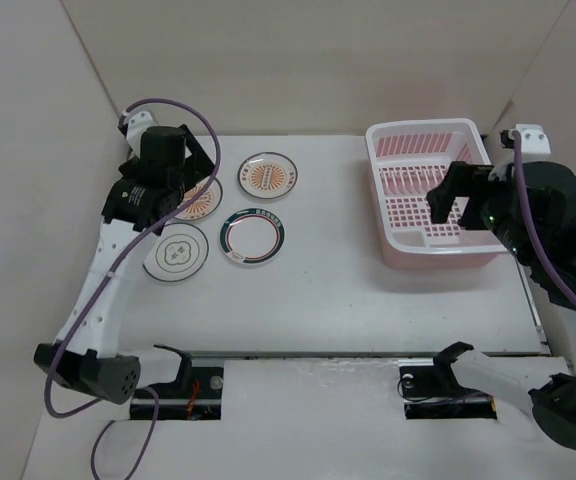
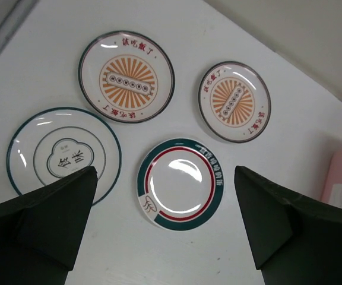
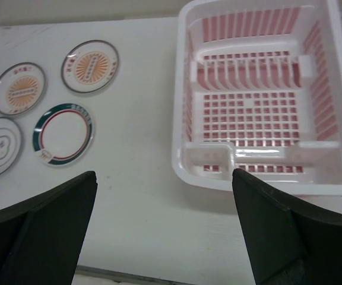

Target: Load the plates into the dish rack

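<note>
While four plates (image 1: 253, 236) are lying flat on the counter (image 1: 348, 290) at left, the dish rack (image 1: 438, 257) is standing apart at right. Left wrist: the left pincer (image 2: 165, 178) is hanging spread apart above the plates. Right wrist: the right pincer (image 3: 164, 178) is hanging spread apart before the dish rack.

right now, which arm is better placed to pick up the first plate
Left. The left gripper hangs open right above the plates, and all four show in its wrist view. The right gripper, also open, is over at the rack, well off to the side of them.
</note>
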`<action>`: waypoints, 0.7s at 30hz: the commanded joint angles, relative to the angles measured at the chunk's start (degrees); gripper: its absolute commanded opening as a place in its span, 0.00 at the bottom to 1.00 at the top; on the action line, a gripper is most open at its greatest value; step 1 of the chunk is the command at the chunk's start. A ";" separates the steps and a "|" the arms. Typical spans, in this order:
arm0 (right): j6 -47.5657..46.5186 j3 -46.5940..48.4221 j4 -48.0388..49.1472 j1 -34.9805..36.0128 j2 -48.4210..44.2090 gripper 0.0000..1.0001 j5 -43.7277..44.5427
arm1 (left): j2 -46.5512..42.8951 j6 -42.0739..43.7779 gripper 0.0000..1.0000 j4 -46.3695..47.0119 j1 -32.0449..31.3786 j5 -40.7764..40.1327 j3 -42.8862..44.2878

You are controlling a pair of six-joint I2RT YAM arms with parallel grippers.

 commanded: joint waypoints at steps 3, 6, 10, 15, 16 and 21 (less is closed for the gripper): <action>2.07 -2.13 12.16 0.56 1.28 1.00 -13.70 | 6.34 4.83 1.00 16.10 13.24 20.66 -8.66; 2.07 -3.35 14.53 0.56 2.08 1.00 -17.92 | 8.96 7.82 1.00 24.55 19.13 27.87 -13.24; -0.65 -7.21 18.91 1.09 2.08 1.00 -23.98 | 15.12 11.16 1.00 32.55 25.03 35.53 -15.53; -1.80 -11.53 22.45 1.09 0.32 1.00 -31.81 | 24.53 12.75 0.96 36.69 31.46 42.71 -13.51; -1.80 -11.53 22.45 1.09 0.32 1.00 -33.56 | 26.71 12.75 0.96 39.92 32.51 44.57 -13.51; -2.93 -13.28 22.45 1.61 -0.82 1.00 -36.82 | 35.16 16.25 0.93 43.11 34.54 51.08 -10.27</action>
